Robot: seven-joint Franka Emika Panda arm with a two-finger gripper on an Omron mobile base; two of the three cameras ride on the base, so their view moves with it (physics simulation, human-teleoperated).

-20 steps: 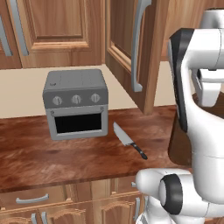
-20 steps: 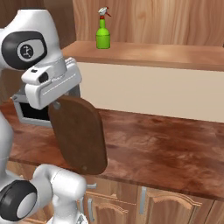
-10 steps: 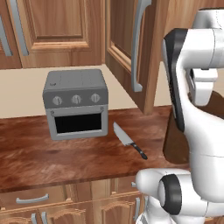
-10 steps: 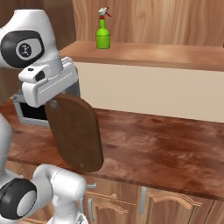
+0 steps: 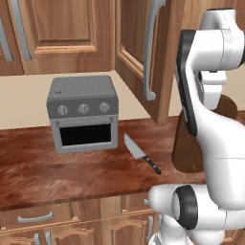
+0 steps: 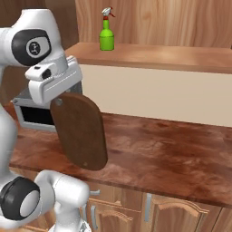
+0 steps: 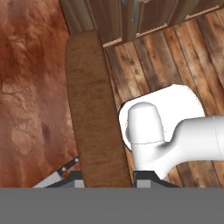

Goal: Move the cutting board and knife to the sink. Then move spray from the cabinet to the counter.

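A wood-panelled kitchen with a dark worktop (image 6: 172, 149). The gripper (image 6: 56, 100) clenches the board (image 6: 81, 133) by its top end, so it hangs on edge, clear of the worktop for carrying. The knife (image 5: 141, 154) lies at 4 o'clock from the oven (image 5: 84, 114); the spray (image 6: 106, 34) stands on the cabinet shelf (image 6: 154, 53) at 12.

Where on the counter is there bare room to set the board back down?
The widest free stretch of counter lies right of the hanging cutting board, toward the beige wall. It is crowded between the toaster oven and the knife.
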